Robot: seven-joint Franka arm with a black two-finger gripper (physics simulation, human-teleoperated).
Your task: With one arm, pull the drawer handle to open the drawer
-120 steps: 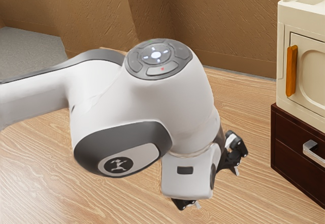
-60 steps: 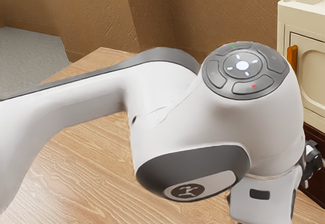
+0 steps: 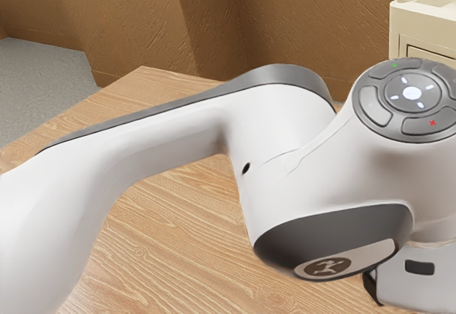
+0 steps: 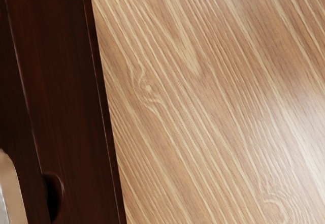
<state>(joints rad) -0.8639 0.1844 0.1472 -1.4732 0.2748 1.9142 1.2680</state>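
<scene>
Pale streaked grain on the tan table (image 3: 171,236); walls (image 3: 299,22) brown.

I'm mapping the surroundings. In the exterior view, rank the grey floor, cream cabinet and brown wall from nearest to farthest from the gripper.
1. Cream cabinet: the exterior view's upper right.
2. Brown wall: in the background, upper middle.
3. Grey floor: the exterior view's far left.

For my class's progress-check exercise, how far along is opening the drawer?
Reaching looks done: the dark cabinet is close in the wrist view. Lining up with what looks like the handle, pale at that view's edge, seems in hand; a grip can't be confirmed. The pull is probably left, though the arm hides the cabinet's front in the exterior view.
</scene>
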